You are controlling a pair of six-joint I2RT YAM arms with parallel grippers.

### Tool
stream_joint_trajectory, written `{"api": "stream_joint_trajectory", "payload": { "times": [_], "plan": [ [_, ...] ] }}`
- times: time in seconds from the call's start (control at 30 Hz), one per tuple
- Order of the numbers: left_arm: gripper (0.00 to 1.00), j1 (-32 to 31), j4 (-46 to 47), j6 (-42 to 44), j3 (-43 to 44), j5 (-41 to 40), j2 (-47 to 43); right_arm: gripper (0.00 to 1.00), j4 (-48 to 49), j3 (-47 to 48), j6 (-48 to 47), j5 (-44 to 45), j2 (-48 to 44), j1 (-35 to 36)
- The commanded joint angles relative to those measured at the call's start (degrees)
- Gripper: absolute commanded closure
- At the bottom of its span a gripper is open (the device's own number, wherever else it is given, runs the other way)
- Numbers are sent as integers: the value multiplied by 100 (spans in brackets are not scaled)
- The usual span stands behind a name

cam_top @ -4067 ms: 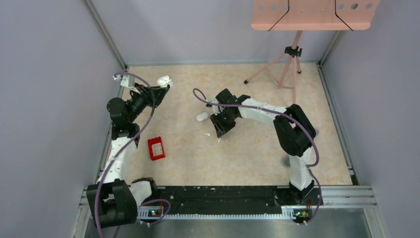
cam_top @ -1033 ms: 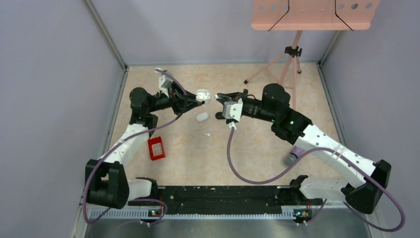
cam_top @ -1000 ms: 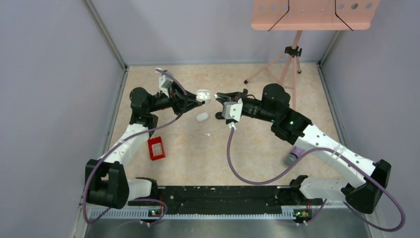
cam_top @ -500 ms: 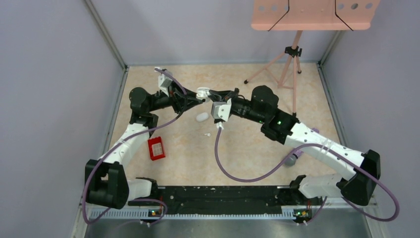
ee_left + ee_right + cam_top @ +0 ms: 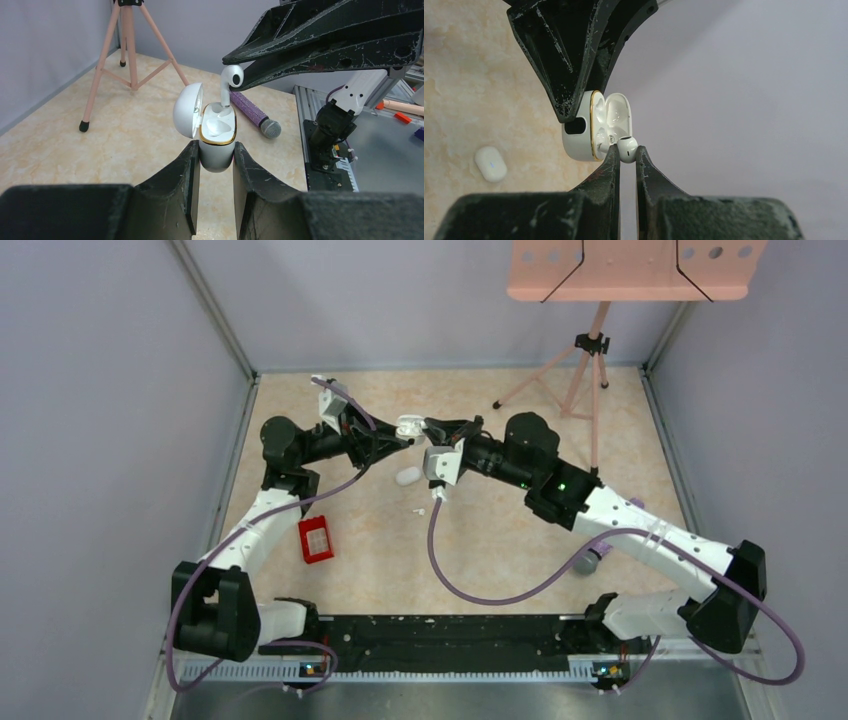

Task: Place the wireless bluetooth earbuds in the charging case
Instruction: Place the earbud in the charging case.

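The two arms meet in the upper middle of the top view. The left gripper is clamped on the white charging case, which stands upright with its lid hinged open towards the left of the left wrist view; the right gripper pinches a white earbud by its head, stem tip at a well's mouth; below them a second white earbud lies on the table near a closed white case.

No legible text anywhere; tiny mark inside charging case, unreadable
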Motion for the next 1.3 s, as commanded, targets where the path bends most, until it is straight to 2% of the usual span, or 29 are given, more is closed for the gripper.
{"api": "stream_joint_trajectory", "payload": {
  "times": [0.0, 0.47, 0.73, 1.1, 1.2, 1.27],
  "plan": [
    [100, -31, 340, -53, 178, -35, -135, 100, -145, 323, -125, 27, 102, 101],
    [100, -31, 385, -40, 127, -93, -157, 100, -633, 494, -356, 42, 268, 125],
    [100, -39, 454, -28, 121, -120, -134, 100, -1063, 768, -209, -241, 426, 142],
    [100, -39, 482, 21, 10, -239, -176, 100, -1488, 1251, 208, 80, 744, 232],
    [100, -39, 462, 63, -7, -278, -168, 94, -1525, 1287, 299, 127, 744, 232],
    [100, -39, 448, 118, -17, -302, -160, 82, -1610, 1375, 424, 133, 742, 233]
  ]
}}
